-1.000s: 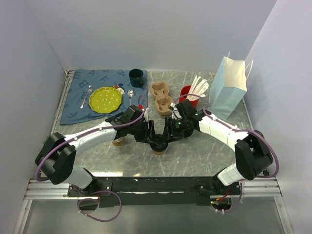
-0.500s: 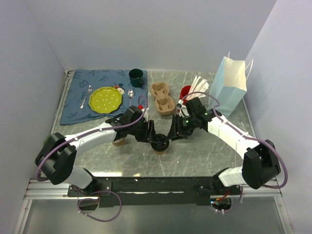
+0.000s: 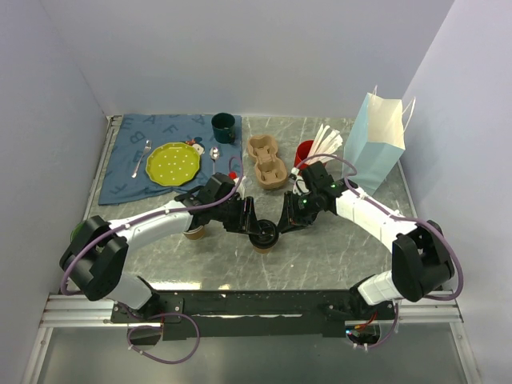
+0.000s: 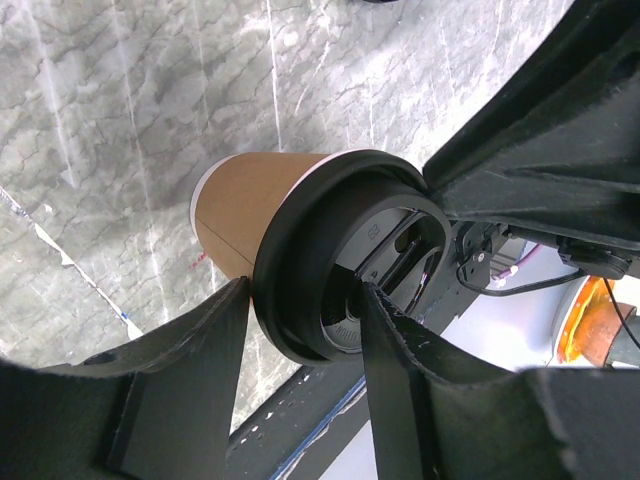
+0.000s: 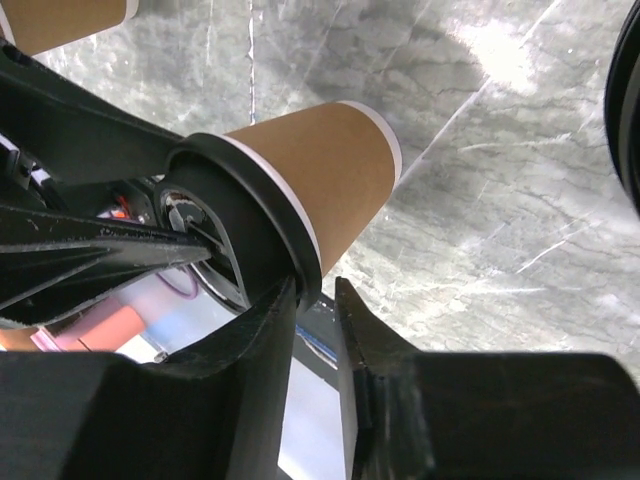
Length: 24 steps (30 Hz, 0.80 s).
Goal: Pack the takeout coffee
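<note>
Presently our left gripper [image 4: 305, 292] clasps the takeout coffee [image 4: 248, 200] at its lid [image 4: 345, 255]; the right gripper [image 5: 316, 296] is narrow beside that lid, grip unclear. We judge the lid stiff, the paper wall crushable.

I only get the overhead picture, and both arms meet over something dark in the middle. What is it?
Observer: The takeout coffee, a brown paper cup with a black lid; the wrist cameras show its side.
Operator: Which arm has it?
Observer: The left pincer: its fingers press the lid from both sides.
Operator: And the other?
Observer: The right pincer has its fingers nearly together at the lid's rim; I cannot tell whether they pinch it.
</note>
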Tool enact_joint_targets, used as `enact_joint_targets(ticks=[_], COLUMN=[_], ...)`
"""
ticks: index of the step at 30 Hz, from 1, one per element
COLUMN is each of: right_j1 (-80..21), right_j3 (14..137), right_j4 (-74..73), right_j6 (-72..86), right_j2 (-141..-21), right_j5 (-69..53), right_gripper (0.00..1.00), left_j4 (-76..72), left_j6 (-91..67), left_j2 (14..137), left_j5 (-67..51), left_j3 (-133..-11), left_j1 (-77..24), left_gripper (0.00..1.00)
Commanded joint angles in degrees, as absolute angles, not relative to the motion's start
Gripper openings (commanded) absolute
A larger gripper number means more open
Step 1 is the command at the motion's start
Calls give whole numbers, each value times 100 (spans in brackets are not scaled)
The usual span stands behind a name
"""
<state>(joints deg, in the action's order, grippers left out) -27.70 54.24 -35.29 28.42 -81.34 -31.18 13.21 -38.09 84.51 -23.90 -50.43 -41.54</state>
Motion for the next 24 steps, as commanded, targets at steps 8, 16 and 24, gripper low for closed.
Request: enact_joint_targets(ticks=[8,16,24], right_j1=[-2733,-2751,-2611], right_j3=[5091,4263,5334], right_j4=[-3296,-2971,-3796], right_j6=[3005,3217,2989], right_j2=[-8341,-8200,-7278], right_j5=[-2393,-1960,-2013], right_gripper=[20,18,25], left_j4=[1942,1916,2074], left_j6=[-3445,-3384,-2708], left_j2=[8973,9096,9237], left_j5=[-1890,-1855,-1889], left_j3=[-4772,-4702,-4808], left_j1=[-4184,-4184,-4184], left_gripper=[50,49,50])
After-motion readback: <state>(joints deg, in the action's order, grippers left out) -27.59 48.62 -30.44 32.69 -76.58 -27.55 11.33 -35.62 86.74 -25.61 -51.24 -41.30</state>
